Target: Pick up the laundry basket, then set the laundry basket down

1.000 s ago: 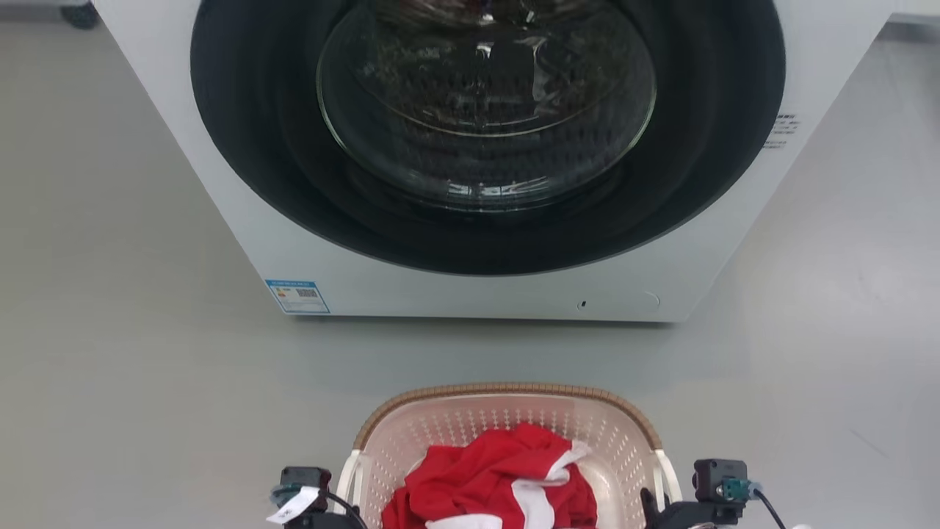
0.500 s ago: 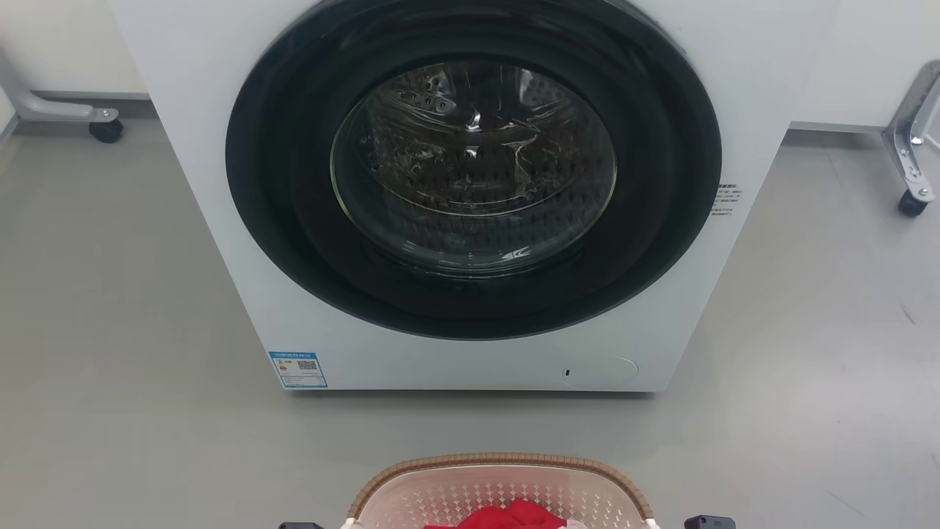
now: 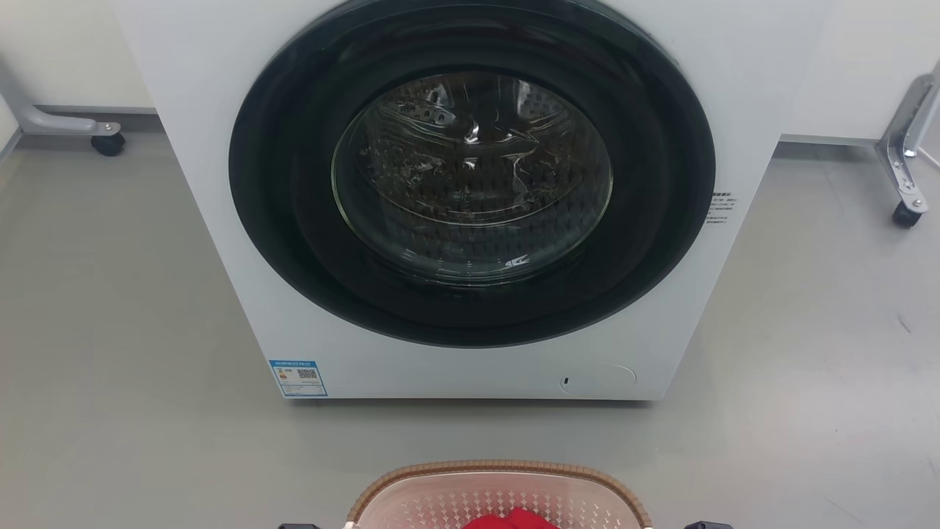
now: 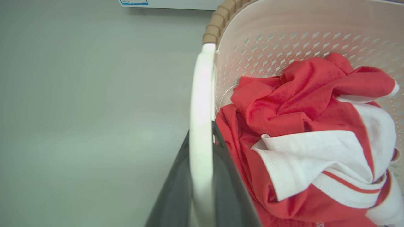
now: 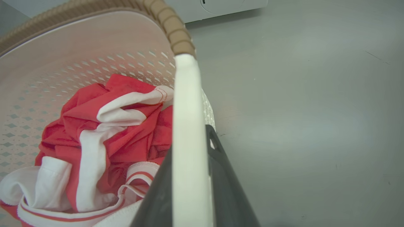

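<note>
Head view has tipped up slightly, washing machine (image 3: 470, 375) sitting lower in frame, left gripper (image 4: 202, 132) and right gripper (image 5: 189, 142) jaws clamped on the laundry basket (image 3: 499, 469) handles.

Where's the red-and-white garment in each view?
Head view: red-and-white garment, a red sliver at bottom centre.
Left wrist view: garment across the right half.
Right wrist view: garment at lower left.
Shared landmark: the brown rim of the laundry basket.
</note>
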### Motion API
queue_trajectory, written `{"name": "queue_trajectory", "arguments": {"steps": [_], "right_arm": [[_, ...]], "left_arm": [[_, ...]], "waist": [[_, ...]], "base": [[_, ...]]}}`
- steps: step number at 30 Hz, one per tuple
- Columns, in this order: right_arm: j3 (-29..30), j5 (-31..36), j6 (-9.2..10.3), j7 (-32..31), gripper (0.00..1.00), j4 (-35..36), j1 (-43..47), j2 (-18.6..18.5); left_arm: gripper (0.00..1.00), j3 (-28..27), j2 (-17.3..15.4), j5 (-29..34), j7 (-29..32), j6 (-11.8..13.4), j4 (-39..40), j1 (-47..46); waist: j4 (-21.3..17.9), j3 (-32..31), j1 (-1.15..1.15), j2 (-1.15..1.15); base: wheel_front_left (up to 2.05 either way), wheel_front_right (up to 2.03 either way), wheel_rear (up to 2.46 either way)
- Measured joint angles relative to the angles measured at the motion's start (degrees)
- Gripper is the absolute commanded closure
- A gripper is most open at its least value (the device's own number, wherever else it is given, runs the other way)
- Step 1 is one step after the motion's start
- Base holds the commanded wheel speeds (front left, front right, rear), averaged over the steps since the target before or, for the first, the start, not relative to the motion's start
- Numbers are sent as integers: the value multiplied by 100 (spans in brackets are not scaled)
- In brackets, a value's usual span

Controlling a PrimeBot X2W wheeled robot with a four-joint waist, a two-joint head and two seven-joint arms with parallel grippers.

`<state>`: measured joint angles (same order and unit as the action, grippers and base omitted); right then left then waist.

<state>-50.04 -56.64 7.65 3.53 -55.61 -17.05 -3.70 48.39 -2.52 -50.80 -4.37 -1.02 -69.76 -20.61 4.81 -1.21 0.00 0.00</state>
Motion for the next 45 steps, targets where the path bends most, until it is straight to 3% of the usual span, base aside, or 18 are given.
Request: {"name": "queue_trajectory", "arguments": {"steps": [33,45], "right_arm": [[-470,-573,42,167,100,-227,-155,2],[-578,-599,42,261,100,-361,-630,0]], "left_arm": [[100,87,-2,-165,-29,2,8,0],[100,64,-11,-208,-103,64,91,-233]], "waist": [[-10,144,0,0],[-12,575,0,0]], "base": [[0,0,0],[0,0,0]]}}
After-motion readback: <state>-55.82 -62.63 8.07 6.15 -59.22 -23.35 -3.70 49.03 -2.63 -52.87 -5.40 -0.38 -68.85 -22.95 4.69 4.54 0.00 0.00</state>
